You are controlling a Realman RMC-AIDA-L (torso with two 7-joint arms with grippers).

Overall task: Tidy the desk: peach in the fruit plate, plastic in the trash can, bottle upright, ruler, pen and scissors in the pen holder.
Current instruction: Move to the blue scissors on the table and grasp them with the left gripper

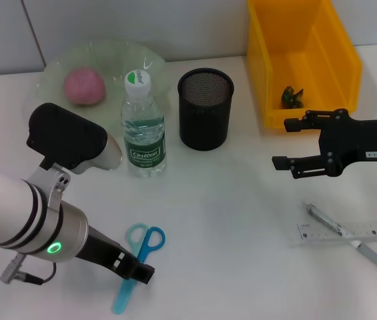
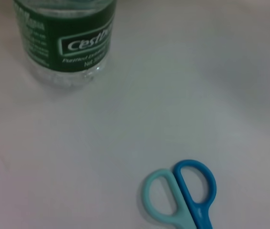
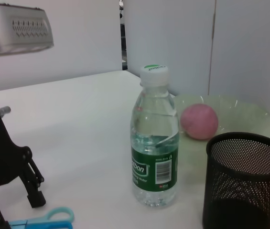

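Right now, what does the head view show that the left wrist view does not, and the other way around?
Of the two, only the head view shows the peach in the fruit plate, the black mesh pen holder, the yellow bin, the pen lying across the ruler, and both arms: the left gripper over the scissors, the right gripper beside the bin, jaws open. The left wrist view adds nothing of its own. Both show the upright bottle and the scissors.
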